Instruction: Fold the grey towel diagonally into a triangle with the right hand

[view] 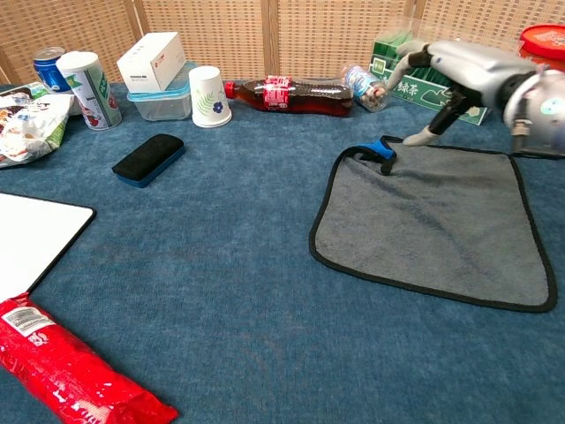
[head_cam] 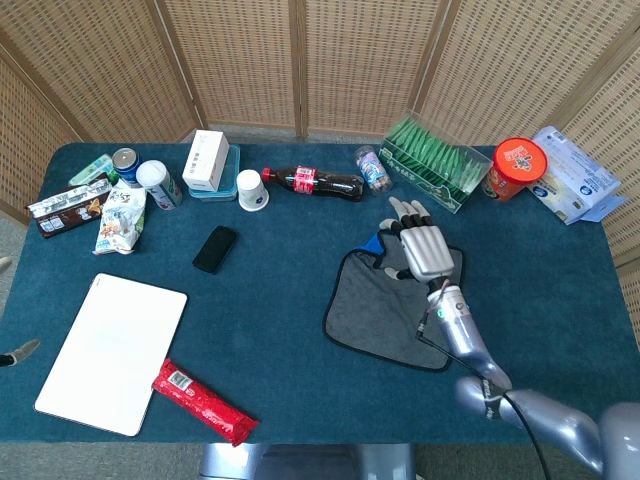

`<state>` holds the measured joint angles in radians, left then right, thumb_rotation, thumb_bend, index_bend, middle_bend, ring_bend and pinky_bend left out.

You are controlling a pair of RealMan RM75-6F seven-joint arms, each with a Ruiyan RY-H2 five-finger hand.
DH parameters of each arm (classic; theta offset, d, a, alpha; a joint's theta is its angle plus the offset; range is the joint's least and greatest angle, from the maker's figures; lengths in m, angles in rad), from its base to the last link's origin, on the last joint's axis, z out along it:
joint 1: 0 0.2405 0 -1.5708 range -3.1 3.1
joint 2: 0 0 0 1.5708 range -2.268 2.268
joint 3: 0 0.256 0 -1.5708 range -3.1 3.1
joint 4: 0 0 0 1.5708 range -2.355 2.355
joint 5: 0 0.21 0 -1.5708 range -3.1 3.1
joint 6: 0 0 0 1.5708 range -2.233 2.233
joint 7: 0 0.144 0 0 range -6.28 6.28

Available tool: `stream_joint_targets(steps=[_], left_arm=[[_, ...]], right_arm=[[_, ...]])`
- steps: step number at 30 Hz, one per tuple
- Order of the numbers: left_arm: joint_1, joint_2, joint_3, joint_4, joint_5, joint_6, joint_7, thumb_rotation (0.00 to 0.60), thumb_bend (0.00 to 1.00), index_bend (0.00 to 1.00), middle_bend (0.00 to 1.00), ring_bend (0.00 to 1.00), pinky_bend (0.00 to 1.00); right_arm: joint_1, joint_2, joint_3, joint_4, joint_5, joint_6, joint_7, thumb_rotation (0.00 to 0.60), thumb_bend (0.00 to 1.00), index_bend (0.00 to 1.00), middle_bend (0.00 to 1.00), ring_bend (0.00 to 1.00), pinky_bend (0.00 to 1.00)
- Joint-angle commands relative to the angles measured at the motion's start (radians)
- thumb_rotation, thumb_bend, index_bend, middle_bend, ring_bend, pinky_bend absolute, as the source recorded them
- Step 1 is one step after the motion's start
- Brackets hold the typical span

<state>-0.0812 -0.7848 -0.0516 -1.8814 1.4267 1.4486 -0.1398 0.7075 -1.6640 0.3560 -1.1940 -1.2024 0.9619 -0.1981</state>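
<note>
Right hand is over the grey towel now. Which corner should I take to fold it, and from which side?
Probably the far-left corner of the grey towel, where the blue tab is curled up off the table. The right hand hangs open just beside it; come down from above and pinch that raised edge.

1. A cola bottle [head_cam: 315,183] lies on its side near the back of the blue table [head_cam: 280,300].
2. Just left of the bottle stands a white paper cup [head_cam: 252,189], then a white box [head_cam: 207,159] resting on a lidded plastic container [head_cam: 228,180].
3. A black eraser [head_cam: 215,248] lies in front of the cup.
4. Right of the bottle sits a green tea-bag box [head_cam: 436,160], then a red tub [head_cam: 516,167].
5. A whiteboard [head_cam: 112,351] and a red snack packet [head_cam: 203,401] lie well to the bottle's front left.
</note>
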Motion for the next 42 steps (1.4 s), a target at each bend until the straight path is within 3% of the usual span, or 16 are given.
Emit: stream_joint_targets(steps=[1, 8, 21, 34, 42], left_arm=[[-0.002, -0.001, -0.005, 0.0, -0.014, -0.005, 0.003, 0.6, 0.14, 0.0, 0.0, 0.0, 0.0], [-0.005, -0.001, -0.015, 0.002, -0.042, -0.015, 0.0, 0.6, 0.14, 0.0, 0.0, 0.0, 0.0], [-0.004, -0.001, -0.02, 0.004, -0.06, -0.021, 0.001, 0.6, 0.14, 0.0, 0.0, 0.0, 0.0], [-0.008, -0.002, -0.027, 0.011, -0.079, -0.037, -0.002, 0.6, 0.14, 0.0, 0.0, 0.0, 0.0], [-0.009, -0.002, -0.029, 0.018, -0.093, -0.046, -0.005, 0.6, 0.14, 0.0, 0.0, 0.0, 0.0]], right_arm=[[0.052, -0.061, 0.014, 0.086, 0.032, -0.034, 0.012, 0.6, 0.0, 0.29, 0.0, 0.0, 0.0], [0.11, -0.14, 0.017, 0.203, 0.065, -0.074, 0.031, 0.6, 0.01, 0.3, 0.0, 0.0, 0.0], [0.163, -0.203, 0.011, 0.319, 0.08, -0.121, 0.071, 0.6, 0.0, 0.33, 0.0, 0.0, 0.0], [0.229, -0.302, 0.005, 0.529, 0.065, -0.174, 0.161, 0.6, 0.0, 0.38, 0.0, 0.0, 0.0], [0.243, -0.337, -0.017, 0.609, 0.031, -0.183, 0.213, 0.6, 0.14, 0.52, 0.02, 0.0, 0.0]])
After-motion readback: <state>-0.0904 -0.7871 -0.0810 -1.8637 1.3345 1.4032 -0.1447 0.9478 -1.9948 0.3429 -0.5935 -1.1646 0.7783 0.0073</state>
